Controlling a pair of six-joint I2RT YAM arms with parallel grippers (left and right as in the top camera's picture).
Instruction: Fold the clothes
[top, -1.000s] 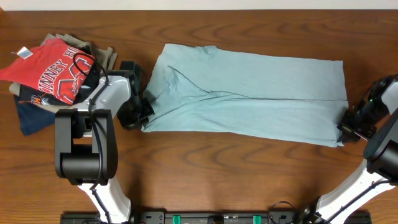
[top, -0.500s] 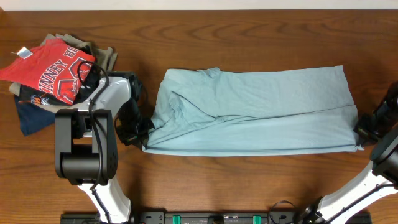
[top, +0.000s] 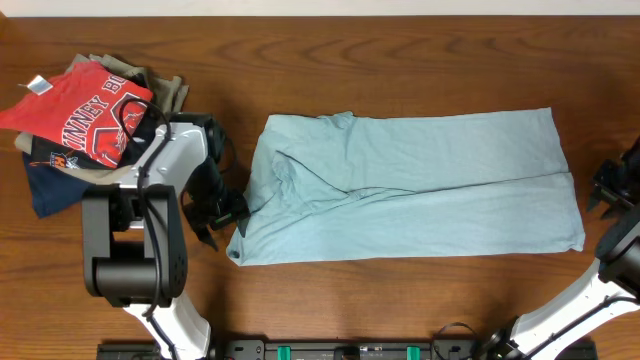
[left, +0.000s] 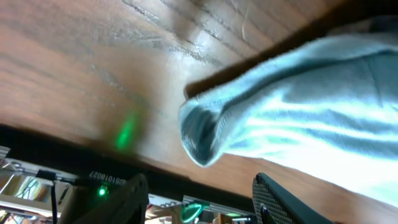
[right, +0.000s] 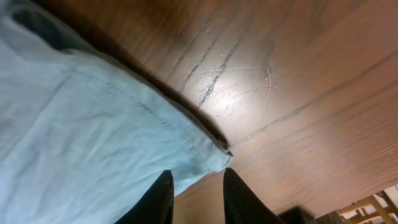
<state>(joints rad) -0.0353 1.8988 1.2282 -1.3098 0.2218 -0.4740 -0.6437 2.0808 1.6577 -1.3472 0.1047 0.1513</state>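
Note:
The clothes (top: 420, 190), a plain pale blue-grey T-shirt, lie folded lengthwise in a long band across the middle of the table. My left gripper (top: 222, 218) stands just off the band's front left corner. In the left wrist view the left gripper (left: 199, 202) is open and holds nothing, and the rolled corner of the clothes (left: 205, 134) lies on the wood ahead of it. My right gripper (top: 605, 190) sits off the right end. Seen from the right wrist, the right gripper (right: 196, 196) is slightly open with bare wood between its tips. The hemmed corner of the clothes (right: 208, 155) lies just beyond them.
A pile of other garments lies at the back left: a red shirt with white lettering (top: 90, 110) over navy (top: 50, 190) and khaki (top: 172, 92) pieces. The left arm's base (top: 228, 353) stands in front of that pile. The wooden table (top: 400, 60) ends well behind the shirt.
Both grippers have opened and let go of the shirt's front corners. The front edge has dropped flat nearer the front, and both grippers have drawn back a little from the cloth.

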